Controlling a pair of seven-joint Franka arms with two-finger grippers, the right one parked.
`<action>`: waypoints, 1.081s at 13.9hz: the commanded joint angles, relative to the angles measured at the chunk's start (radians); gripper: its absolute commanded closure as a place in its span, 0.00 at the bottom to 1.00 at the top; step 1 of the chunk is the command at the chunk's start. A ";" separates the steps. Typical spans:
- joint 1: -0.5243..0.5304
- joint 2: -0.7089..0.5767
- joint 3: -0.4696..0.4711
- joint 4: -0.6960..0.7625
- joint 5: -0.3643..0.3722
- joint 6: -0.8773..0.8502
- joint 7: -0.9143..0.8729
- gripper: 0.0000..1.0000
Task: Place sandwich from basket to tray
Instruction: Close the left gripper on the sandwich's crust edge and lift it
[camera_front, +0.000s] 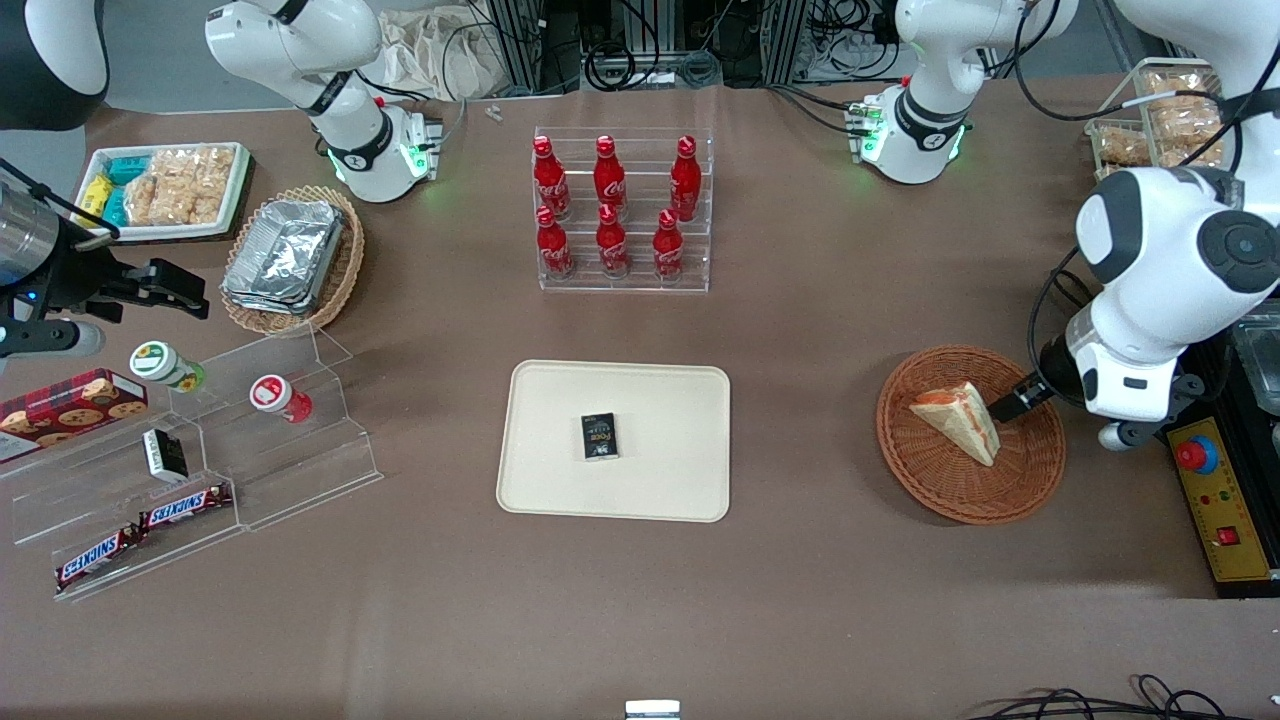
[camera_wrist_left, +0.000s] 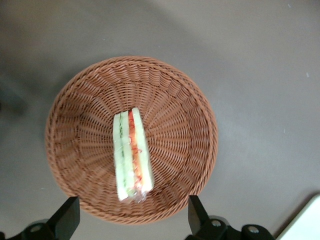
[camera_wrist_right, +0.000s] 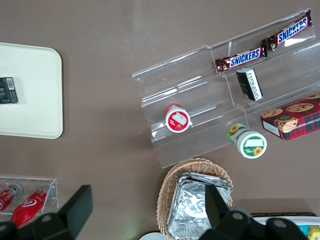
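gripper (camera_wrist_left: 131, 220) spread above sandwich (camera_wrist_left: 132, 154), seemingly untouched

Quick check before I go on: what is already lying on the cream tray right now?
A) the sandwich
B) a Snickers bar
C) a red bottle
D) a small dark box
D: a small dark box lies on the tray; the sandwich is in the basket, with the open gripper over it.

Six red cola bottles (camera_front: 612, 206) stand in a clear tiered rack (camera_front: 623, 210). A small dark box (camera_front: 600, 436) lies flat. Toward the parked arm's end sits a clear stepped shelf (camera_front: 200, 465) holding two Snickers bars (camera_front: 143, 530) — near it, a tan basket of foil containers (camera_front: 290, 257) and a cookie box (camera_front: 68, 405).
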 joint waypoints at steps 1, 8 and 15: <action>0.005 0.041 -0.003 -0.017 0.007 0.058 -0.125 0.02; 0.010 0.072 -0.002 -0.178 0.009 0.220 -0.176 0.05; 0.011 0.115 0.000 -0.201 0.010 0.274 -0.177 0.06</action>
